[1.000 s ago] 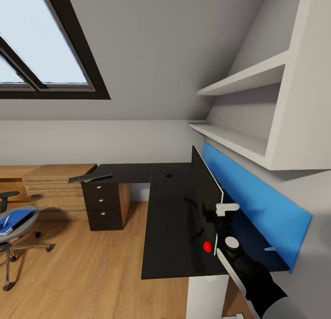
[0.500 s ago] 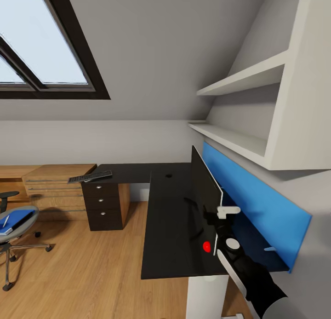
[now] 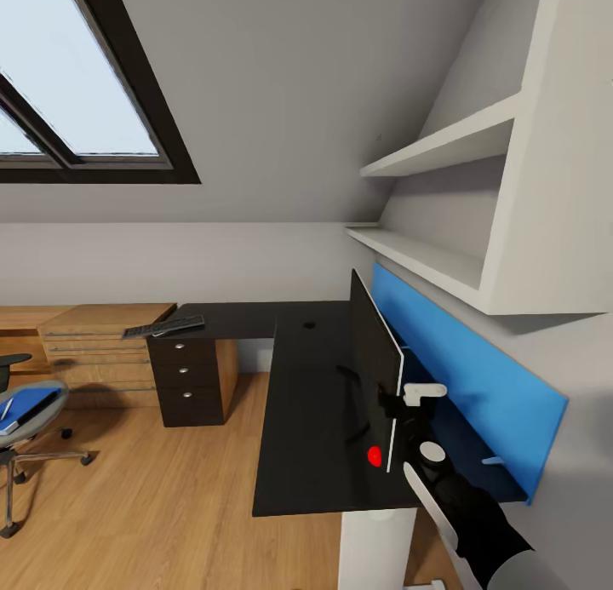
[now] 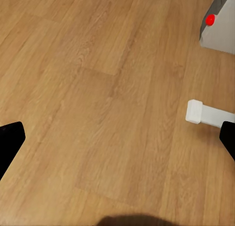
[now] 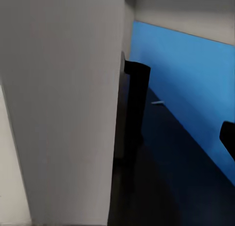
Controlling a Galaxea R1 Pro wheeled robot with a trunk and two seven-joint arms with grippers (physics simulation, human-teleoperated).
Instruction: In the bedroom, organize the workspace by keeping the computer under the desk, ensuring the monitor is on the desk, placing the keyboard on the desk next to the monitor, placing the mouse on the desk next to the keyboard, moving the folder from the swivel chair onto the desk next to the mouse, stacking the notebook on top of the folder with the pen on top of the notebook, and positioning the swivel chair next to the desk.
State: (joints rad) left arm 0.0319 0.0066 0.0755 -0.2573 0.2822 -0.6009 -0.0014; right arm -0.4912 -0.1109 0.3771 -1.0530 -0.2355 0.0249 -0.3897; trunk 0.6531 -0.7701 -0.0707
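My right gripper (image 3: 400,400) stood wide at the monitor (image 3: 375,364) edge, gripping nothing; my left gripper's state I couldn't tell. A careless nudge could have tipped the monitor off the black desk (image 3: 298,420). The keyboard (image 3: 163,326) lay far off, and the folder (image 3: 25,405) sat on the swivel chair (image 3: 21,441) above wooden flooring.

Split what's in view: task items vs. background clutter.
Task items: monitor standing on the desk; keyboard on the desk's far wing; swivel chair carrying the blue folder; right gripper by the monitor's edge.

Background: wall shelves, blue back panel, skylight window, wooden drawer unit.
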